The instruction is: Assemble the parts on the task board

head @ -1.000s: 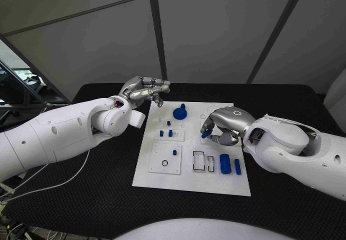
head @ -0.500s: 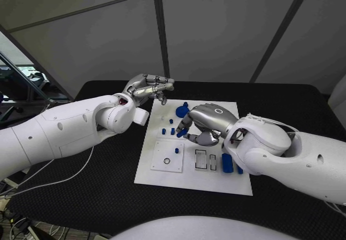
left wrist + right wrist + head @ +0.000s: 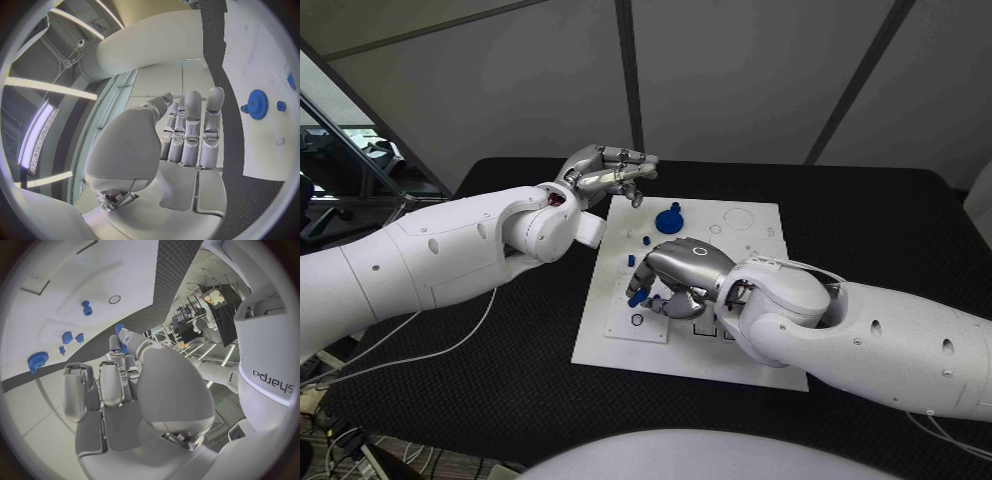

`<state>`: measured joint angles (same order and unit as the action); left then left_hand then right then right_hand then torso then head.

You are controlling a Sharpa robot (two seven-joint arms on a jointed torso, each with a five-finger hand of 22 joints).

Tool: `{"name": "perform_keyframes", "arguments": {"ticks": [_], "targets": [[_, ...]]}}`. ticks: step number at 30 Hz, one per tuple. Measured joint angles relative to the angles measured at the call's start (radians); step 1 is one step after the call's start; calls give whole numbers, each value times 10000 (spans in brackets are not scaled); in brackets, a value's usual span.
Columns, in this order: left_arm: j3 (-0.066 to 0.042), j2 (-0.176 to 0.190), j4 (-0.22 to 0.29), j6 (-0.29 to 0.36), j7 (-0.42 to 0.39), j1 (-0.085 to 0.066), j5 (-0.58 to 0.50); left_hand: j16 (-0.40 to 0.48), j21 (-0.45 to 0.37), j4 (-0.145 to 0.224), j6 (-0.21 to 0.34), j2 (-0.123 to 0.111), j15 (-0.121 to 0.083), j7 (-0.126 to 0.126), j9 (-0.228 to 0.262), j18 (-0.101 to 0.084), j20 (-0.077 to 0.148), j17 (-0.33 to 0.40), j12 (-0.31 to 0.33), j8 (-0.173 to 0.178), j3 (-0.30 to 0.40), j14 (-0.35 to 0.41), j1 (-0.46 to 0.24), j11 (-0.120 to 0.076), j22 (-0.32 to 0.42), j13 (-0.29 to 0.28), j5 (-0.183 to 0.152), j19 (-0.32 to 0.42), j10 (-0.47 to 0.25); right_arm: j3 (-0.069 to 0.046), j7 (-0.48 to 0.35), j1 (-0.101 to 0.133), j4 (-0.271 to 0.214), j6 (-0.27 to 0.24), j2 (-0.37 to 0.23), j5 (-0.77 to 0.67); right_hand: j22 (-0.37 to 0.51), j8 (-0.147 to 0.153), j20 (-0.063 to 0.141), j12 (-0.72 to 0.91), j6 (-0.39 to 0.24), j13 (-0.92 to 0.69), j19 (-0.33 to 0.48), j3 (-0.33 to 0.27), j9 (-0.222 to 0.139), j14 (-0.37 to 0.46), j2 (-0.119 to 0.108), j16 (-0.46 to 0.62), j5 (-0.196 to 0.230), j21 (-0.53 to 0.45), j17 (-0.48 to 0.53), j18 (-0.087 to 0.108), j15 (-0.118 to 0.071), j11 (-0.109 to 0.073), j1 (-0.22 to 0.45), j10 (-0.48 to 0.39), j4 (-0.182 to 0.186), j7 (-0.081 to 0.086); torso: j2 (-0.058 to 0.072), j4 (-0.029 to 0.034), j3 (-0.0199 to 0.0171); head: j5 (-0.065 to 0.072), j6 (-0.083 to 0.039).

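the task board [image 3: 625,345] lies mid-table, a white plate with outlined slots. the job looks only partly done: a blue gear [image 3: 669,219] and small blue pegs [image 3: 648,240] sit near its far edge. the right hand [image 3: 678,277] hovers over the board's middle, pinching a blue part [image 3: 638,297]. the left hand [image 3: 607,172] waits off the far left corner, fingers curled, holding nothing.

Right hand [image 3: 678,275] — farther across task board [image 3: 747,222]

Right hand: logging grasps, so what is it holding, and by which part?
The right hand pinches a small blue part by its upper end.
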<state>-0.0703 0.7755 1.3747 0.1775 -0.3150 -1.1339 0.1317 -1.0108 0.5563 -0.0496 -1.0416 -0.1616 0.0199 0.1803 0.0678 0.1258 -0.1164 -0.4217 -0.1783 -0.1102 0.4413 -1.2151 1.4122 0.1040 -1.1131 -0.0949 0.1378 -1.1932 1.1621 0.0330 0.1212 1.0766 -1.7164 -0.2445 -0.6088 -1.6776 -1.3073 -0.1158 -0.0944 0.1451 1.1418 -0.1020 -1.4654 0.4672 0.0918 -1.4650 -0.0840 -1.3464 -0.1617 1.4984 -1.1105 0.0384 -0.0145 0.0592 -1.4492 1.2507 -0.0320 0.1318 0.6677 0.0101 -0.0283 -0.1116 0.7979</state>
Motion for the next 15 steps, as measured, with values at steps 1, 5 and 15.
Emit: {"name": "perform_keyframes", "arguments": {"ticks": [1,5,15], "targets": [[0,-3,-1,0,0,0,0,0,0,0,0,0,0,0,0,0,0,10,-36,0,0,0,0,0,0,0,0,0,0,15,-17,-17,50,43,35,1,0,1,0,0,-1,0,0,0,0,0,-10,0,0,0,0,0,0,0,39,0,0,-1,0,1,-1,-15,6],[0,-8,-2,0,0,-2,0,0,0,0,0,0,0,0,0,1,0,13,-36,0,0,0,0,0,0,0,0,0,0,55,-65,-58,234,219,158,-2,0,37,0,0,-5,0,0,0,0,0,1,0,0,0,0,0,0,0,49,0,0,-3,4,8,-12,-73,16],[0,-25,-12,0,0,-2,0,0,0,0,0,0,0,0,0,1,0,13,-36,0,0,0,0,0,-1,1,0,0,0,92,-76,-108,463,622,292,-172,0,78,0,0,-23,-6,0,-2,-5,0,-14,1,2,0,16,0,0,1,62,-1,-1,-16,12,7,-18,-160,13]]}}
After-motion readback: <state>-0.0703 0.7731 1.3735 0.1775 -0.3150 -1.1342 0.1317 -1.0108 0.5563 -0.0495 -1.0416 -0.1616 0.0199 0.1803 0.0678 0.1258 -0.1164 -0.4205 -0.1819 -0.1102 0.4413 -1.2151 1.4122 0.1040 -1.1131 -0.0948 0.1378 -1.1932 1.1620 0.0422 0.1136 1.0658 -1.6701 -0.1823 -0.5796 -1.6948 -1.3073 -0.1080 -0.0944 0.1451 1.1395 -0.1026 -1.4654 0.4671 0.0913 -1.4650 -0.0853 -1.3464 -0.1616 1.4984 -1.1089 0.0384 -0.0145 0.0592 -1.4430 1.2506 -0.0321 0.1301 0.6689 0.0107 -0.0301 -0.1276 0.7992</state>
